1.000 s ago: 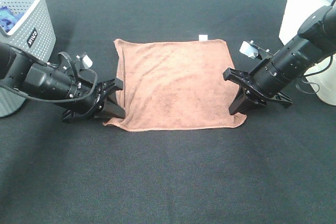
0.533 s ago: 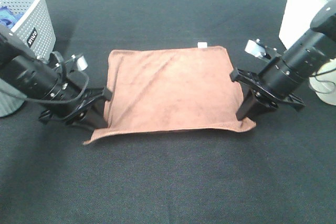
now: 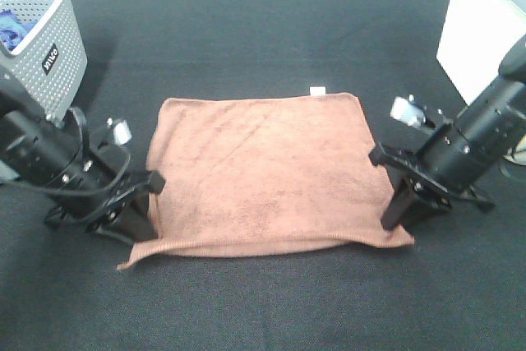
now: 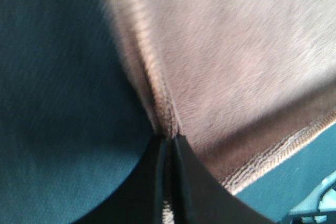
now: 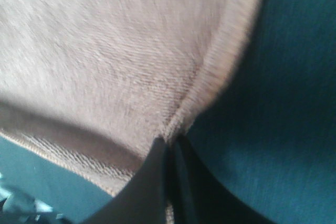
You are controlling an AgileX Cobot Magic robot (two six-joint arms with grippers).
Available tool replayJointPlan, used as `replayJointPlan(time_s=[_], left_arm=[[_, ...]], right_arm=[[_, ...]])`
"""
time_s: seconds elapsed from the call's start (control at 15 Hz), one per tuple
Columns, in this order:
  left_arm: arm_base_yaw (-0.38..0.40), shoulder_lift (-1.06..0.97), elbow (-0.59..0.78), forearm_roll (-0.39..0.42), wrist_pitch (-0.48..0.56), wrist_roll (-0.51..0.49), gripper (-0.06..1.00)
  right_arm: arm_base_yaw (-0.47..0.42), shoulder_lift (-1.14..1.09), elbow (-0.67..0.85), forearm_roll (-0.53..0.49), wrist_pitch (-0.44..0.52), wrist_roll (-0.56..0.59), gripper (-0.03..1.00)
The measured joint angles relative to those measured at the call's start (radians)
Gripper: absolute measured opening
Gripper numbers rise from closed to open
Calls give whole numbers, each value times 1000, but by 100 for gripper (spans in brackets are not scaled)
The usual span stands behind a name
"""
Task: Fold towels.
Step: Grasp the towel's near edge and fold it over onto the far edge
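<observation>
A brown towel (image 3: pixel 267 174) lies spread flat on the black table. My left gripper (image 3: pixel 146 232) is shut on the towel's left edge near its near-left corner; the left wrist view shows the fingertips (image 4: pixel 178 153) pinching the hem of the towel (image 4: pixel 231 66). My right gripper (image 3: pixel 394 221) is shut on the towel's right edge near its near-right corner; the right wrist view shows the fingertips (image 5: pixel 160 153) pinching the towel (image 5: pixel 105 56). A small white label (image 3: pixel 316 90) sticks out at the far edge.
A grey perforated laundry basket (image 3: pixel 51 47) stands at the far left. A white bin (image 3: pixel 481 30) stands at the far right. Black table surface (image 3: pixel 263 310) extends in front of the towel.
Both grippers have pulled the towel toward the near edge of the table. The towel has slid nearer and stretched wider and flatter.
</observation>
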State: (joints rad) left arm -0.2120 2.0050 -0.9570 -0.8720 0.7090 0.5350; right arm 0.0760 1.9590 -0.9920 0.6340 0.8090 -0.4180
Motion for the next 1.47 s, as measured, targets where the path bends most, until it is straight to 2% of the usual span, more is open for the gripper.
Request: replayJointPlan(time_s=[0.13,0.33,0.6,0.8,1.0,1.13,1.2,1.27,1.33,1.4,1.47], left_arm=[[0,-21,-53,5,-27,0,1],[0,-35,-160,6,-165,-20,1],[0,-34,-293,27,-297,-23,1],[0,-9,-355,61,-341,-23,1],[0,126,-494,88,-344,-39,1],[0,216,-593,94,-322,-53,4],[0,242,-617,95,-300,-60,9],[0,256,-631,97,-282,-77,18],[0,261,-634,106,-275,-92,31],[0,261,-634,106,-275,-92,31],[0,261,-635,114,-273,-102,44]], right_arm=[[0,0,-82,1,-21,-8,0],[1,6,-249,9,-125,-8,0],[1,124,-474,8,-109,-9,0],[1,196,-555,8,-108,-9,0],[1,299,-656,8,-122,-9,0],[1,353,-684,7,-165,-9,0],[1,364,-685,7,-178,-9,3],[1,368,-685,7,-190,-8,11],[1,368,-685,7,-190,-7,25],[1,368,-685,7,-190,-7,25],[1,368,-693,8,-184,0,44]])
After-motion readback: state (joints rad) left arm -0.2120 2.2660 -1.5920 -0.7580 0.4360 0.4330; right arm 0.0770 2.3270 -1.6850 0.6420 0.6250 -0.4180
